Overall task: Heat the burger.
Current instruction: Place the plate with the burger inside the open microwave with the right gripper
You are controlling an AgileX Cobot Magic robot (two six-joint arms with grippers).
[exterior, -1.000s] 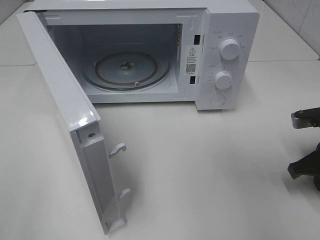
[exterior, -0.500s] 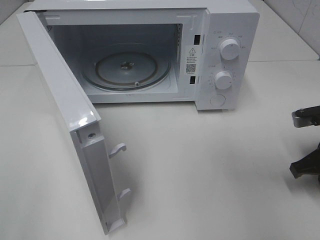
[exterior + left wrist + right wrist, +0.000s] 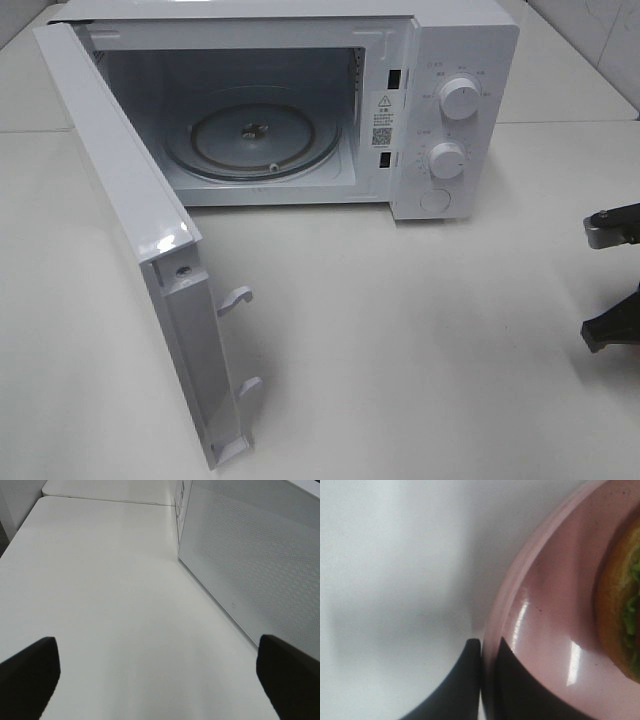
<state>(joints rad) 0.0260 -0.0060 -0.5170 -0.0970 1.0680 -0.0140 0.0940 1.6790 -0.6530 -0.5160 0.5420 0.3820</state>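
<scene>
exterior high: white microwave (image 3: 455,40) sits at the back of the worktop (image 3: 420,360). its door (image 3: 130,230) is swung wide open and the glass turntable (image 3: 255,140) shows inside. only dark bits of my right arm (image 3: 610,330) poke in at the right edge, well apart from the microwave. the claw end is cut off by the frame.

left wrist: my left claw (image 3: 160,677) is spread wide, one dark fingertip (image 3: 27,675) on each side with nothing between them. it looks along the worktop, with the door's dotted outer face just beside it.

right wrist: my right claw (image 3: 481,650) is pressed together, pinching the rim of the pink plate (image 3: 540,605), one finger outside the rim and one on the inside. the burger (image 3: 617,605) sits on that plate, bun edge and green lettuce showing, apart from the fingers.
</scene>
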